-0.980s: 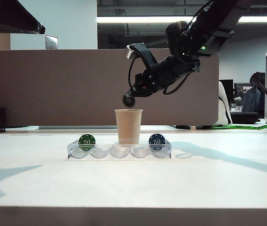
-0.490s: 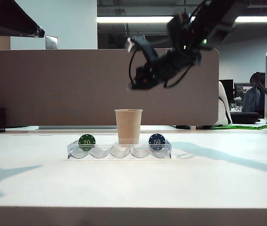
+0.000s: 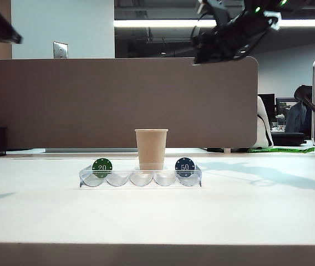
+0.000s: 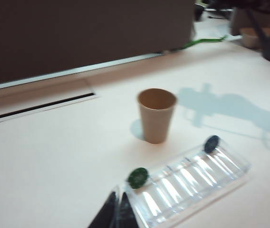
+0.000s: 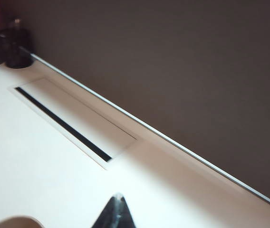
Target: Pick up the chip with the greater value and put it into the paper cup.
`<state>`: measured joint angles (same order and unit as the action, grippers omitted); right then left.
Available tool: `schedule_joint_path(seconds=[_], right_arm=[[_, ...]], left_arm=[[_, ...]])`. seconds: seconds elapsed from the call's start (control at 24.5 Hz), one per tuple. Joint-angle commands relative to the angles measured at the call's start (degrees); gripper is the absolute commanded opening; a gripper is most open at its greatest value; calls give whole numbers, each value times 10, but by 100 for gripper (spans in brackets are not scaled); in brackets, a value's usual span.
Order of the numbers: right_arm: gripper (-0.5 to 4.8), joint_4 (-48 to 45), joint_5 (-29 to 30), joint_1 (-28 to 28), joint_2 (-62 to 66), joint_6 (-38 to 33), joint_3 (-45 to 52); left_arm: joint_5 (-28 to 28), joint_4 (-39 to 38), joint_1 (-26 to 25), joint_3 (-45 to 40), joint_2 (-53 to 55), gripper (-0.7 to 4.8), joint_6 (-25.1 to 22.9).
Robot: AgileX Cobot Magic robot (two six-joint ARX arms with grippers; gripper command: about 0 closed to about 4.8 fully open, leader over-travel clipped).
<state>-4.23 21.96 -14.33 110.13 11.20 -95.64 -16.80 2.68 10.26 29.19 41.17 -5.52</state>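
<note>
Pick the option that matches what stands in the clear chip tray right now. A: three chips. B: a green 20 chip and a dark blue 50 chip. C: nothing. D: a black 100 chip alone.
B: the clear chip tray holds only the green 20 chip at one end and the dark blue 50 chip at the other.

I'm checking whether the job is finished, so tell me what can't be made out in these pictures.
- The paper cup: the exterior view meets its wall side-on, and the left wrist view shows only a blurred interior, so no chip shows inside.
- Right end effector: shut tips, cut by the right wrist frame edge; in the exterior view it is a dark blur.
- Left end effector: only shut tips in view, blurred.
- Chip numbers: unreadable in the left wrist view.
</note>
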Motion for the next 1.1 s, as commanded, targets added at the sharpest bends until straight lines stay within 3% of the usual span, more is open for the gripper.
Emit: schedule_joint_path(seconds=[0.04, 0.2, 0.49, 0.65, 0.86, 1.1], right_arm=[[-6, 33, -15, 14, -27, -5, -2], [-6, 90, -45, 32, -82, -2, -2], [-6, 142, -96, 44, -184, 5, 30], [-6, 107, -120, 44, -280, 4, 140], [-6, 30, -172, 58, -425, -29, 316], [-6, -11, -209, 92, -580, -40, 489]], left_arm=[[-18, -19, -41, 1, -36, -5, 2], [-51, -70, -99, 0, -110, -5, 16], [-49, -126, -102, -2, -191, -5, 45], [-48, -150, -102, -3, -231, -5, 55], [8, -164, -102, -19, -301, -5, 104], [80, -176, -102, -72, -399, -5, 120]])
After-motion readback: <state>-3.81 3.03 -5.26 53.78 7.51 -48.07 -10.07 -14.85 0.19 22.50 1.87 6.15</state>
